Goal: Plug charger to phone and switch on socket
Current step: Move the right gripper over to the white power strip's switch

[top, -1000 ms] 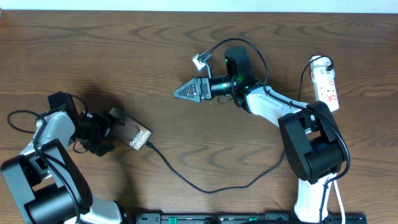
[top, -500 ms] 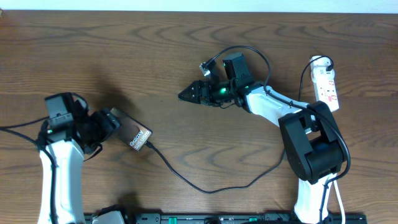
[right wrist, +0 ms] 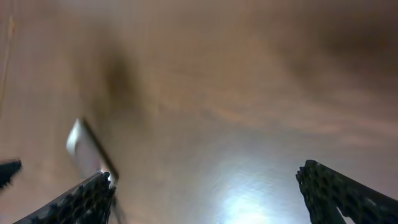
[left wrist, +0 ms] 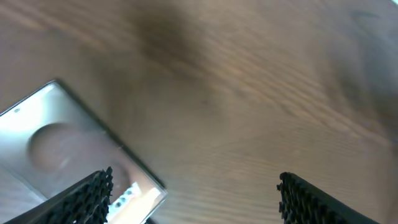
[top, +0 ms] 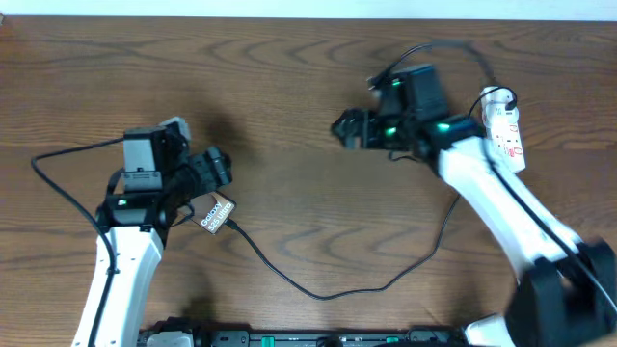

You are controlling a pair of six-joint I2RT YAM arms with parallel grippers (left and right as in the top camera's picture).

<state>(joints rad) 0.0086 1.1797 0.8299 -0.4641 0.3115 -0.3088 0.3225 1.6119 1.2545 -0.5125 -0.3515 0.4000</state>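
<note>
Overhead: the phone [top: 218, 212] lies on the table [top: 289, 77], its tan screen bearing white lettering that reads "Galaxy". The charger [top: 318, 292] meets the phone's lower end and loops away rightward; whether its tip is seated I cannot tell. The left gripper [top: 214, 170] hangs just beside the phone. The right gripper [top: 343, 126] is well apart from it, and the white socket [top: 507, 130], with red marks, lies further right.

Left wrist: the left gripper [left wrist: 193, 196] is released and holds nothing, with the phone [left wrist: 56, 140] by its left finger.

Right wrist: the picture is blurred; the right gripper [right wrist: 208, 193] is spread and empty over wood.
</note>
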